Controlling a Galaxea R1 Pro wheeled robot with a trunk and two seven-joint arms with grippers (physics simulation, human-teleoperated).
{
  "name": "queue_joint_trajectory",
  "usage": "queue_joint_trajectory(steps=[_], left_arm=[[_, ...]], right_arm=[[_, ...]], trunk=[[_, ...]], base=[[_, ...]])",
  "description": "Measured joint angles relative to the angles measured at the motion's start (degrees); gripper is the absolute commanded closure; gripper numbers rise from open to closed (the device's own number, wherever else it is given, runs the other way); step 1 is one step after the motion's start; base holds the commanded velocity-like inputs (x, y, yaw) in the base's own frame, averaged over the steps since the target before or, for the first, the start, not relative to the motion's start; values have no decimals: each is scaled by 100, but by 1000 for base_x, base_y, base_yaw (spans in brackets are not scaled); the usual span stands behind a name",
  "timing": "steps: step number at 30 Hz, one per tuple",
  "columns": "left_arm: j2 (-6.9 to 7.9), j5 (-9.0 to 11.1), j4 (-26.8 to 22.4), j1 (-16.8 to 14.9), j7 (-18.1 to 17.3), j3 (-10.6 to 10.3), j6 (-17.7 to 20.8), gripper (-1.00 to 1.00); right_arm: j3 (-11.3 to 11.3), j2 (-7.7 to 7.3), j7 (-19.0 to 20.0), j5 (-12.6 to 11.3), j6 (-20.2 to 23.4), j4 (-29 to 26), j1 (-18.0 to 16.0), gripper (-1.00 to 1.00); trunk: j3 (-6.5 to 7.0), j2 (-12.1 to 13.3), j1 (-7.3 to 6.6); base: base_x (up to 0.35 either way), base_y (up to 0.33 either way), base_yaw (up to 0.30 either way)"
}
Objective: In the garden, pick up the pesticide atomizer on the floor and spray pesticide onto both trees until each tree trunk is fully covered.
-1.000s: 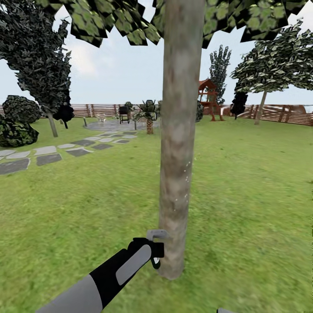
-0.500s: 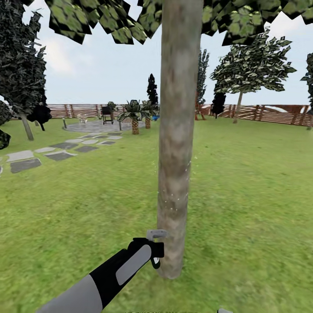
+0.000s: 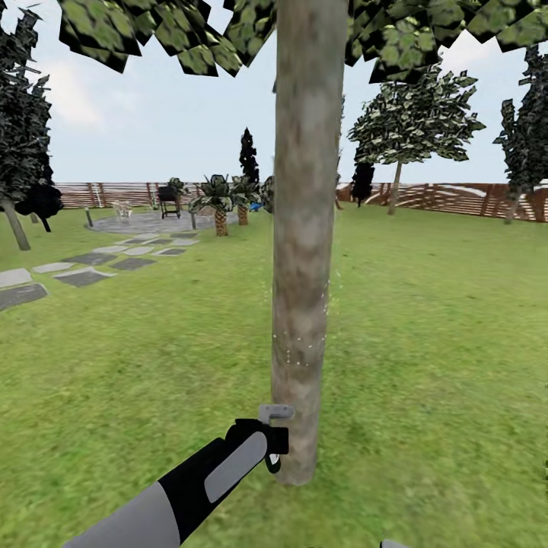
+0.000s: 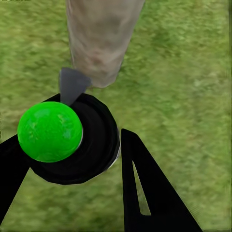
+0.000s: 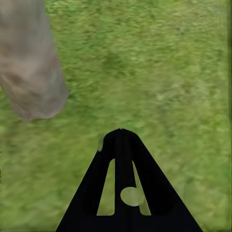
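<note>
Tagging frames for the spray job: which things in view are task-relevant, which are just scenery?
Job:
- near tree trunk
- atomizer, held in left tool

Scenery:
- second tree by the fence
- stepping stones
- palm plants
- fence
- grill

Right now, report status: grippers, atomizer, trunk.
Left gripper shut on atomizer, nozzle at trunk base. Right gripper shut, over grass. Nothing between nozzle and trunk.
</note>
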Motion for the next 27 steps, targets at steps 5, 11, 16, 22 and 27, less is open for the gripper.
queue_joint_trajectory(steps=[5, 11, 16, 22, 27], left_arm=[[-3, 1, 0, 0, -1, -1, 4, 100], [5, 7, -1, 1, -1, -2, 9, 100], [1, 9, 0, 0, 4, -8, 9, 100], [-4, -6, -8, -1, 123, -8, 6, 100], [-27, 38, -93, -8, 867, -1, 355, 100]], right_arm=[[-1, 0, 1, 0, 2, 2, 0, 100], [18, 1, 4, 6, -1, -4, -1, 100], [10, 0, 2, 2, -2, -6, 0, 100], [13, 1, 3, 7, -4, -5, -1, 100], [13, 1, 1, 6, 0, 0, -1, 100]], trunk=[[0, 0, 0], [0, 0, 0], [0, 0, 0], [0, 0, 0], [0, 0, 0]], base=[[0, 342, -235], [0, 349, -72], [0, 350, -152], [0, 316, -60], [0, 76, -6]])
